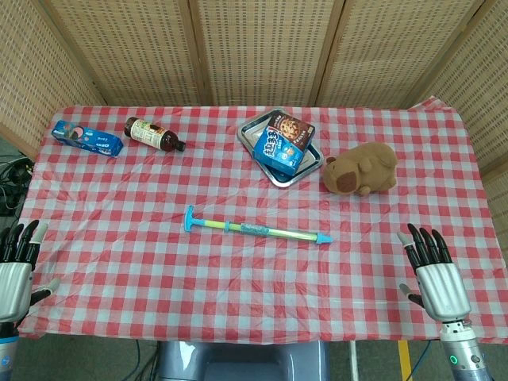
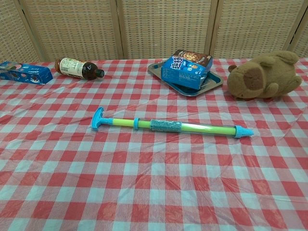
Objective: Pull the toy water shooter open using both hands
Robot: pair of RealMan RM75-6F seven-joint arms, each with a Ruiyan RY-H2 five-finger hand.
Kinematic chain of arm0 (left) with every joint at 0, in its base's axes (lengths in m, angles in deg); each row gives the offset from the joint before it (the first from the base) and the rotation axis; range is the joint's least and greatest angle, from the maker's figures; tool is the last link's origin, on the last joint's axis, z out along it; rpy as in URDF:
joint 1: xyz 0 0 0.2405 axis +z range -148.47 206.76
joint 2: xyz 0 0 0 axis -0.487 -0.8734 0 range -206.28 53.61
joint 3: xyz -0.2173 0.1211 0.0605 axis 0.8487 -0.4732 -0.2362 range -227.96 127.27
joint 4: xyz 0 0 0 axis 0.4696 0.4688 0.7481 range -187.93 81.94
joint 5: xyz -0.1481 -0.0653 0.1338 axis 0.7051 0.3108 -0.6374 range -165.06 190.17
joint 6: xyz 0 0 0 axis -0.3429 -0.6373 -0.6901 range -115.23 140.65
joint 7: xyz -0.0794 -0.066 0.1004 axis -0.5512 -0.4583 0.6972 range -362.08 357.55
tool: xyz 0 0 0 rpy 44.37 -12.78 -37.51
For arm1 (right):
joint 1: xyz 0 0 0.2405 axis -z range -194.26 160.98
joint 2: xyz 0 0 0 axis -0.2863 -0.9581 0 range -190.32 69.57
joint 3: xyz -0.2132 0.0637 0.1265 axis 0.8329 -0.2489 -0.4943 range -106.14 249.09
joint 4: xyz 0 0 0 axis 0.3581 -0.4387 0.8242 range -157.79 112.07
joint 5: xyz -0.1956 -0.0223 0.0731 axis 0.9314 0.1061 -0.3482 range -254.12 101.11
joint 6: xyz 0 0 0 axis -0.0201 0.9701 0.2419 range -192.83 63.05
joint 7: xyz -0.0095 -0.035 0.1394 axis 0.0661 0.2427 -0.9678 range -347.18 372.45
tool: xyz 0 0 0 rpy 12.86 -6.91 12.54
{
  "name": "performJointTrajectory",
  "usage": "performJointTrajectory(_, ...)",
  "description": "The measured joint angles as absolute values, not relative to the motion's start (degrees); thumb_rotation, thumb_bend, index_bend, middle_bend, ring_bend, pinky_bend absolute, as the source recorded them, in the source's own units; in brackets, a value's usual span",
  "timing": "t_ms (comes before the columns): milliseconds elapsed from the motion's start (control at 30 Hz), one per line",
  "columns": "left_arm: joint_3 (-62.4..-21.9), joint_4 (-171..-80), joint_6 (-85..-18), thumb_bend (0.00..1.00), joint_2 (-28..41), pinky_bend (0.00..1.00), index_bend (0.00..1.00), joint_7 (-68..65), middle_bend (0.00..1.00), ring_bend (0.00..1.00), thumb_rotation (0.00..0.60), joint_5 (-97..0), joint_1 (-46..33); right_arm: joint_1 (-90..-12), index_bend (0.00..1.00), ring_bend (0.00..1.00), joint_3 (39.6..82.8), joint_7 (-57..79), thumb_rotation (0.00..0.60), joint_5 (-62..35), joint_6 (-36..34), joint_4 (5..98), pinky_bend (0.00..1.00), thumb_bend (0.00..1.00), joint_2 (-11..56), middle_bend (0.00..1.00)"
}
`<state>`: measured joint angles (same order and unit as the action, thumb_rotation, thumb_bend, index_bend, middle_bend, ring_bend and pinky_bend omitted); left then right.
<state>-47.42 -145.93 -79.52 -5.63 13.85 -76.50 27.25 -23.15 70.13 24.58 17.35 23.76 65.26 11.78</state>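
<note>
checked cloth (image 1: 119, 238) bears the water shooter (image 1: 255, 229) midway between released left hand (image 1: 14, 274) and right hand (image 1: 435, 278).

My left hand (image 1: 14, 274) is cut by the head view's left edge, so only part of its palm shows there. The chest view shows neither my left hand nor my right hand (image 1: 435, 282). That view's left edge clips the blue biscuit box (image 2: 25, 72). The print on the dark bottle's (image 2: 77, 68) label and on the box in the metal tray (image 2: 211, 83) is too small to read.
</note>
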Motion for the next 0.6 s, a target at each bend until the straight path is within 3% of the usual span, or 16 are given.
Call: performJointTrajectory(600, -47.83, -146.55, -78.92, 0.0, -6.49, 0.0, 0.0, 13.64, 0.0, 0.0, 0.6, -76.71, 27.24, -22.92, 0.0, 0.0, 69.48, 24.49, 0.6, 17.25, 24.06, 65.77, 0.0, 0.0, 12.18, 0.0)
